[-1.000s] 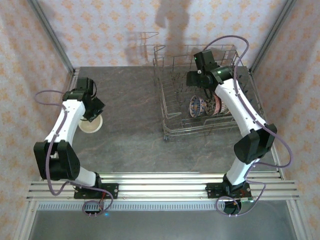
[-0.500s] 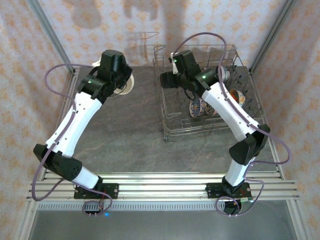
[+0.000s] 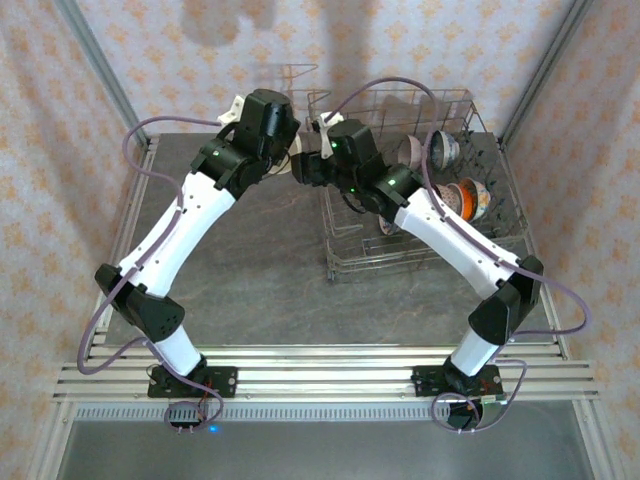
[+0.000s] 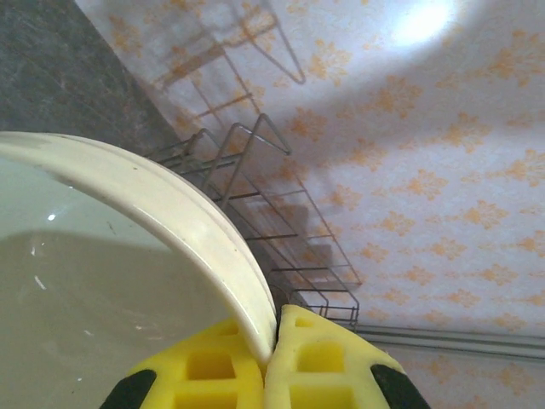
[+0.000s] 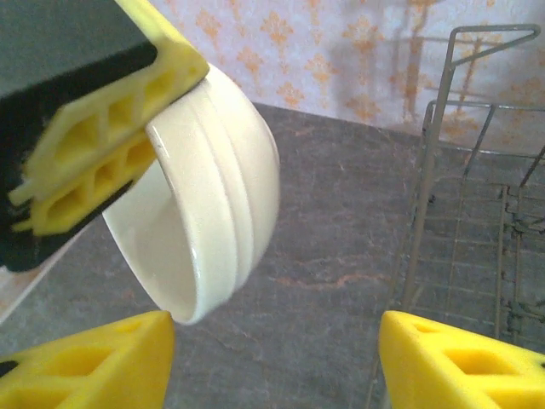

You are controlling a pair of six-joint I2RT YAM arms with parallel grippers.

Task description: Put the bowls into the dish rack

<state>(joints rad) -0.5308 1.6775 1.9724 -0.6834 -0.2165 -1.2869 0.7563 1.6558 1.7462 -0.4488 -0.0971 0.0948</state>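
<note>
Several bowls racked in the dish rack. Left gripper clamps a white bowl just beside the rack; right gripper jaws apart.

No writing, label, brand or number is legible on the bowls, dish rack or wallpaper.

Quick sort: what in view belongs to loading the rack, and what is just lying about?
Job: white bowl, pinched at its rim by the shut left tool; open right tool beside it; dish rack; bowls already racked.
Not job: purple cables, table, patterned walls.
</note>
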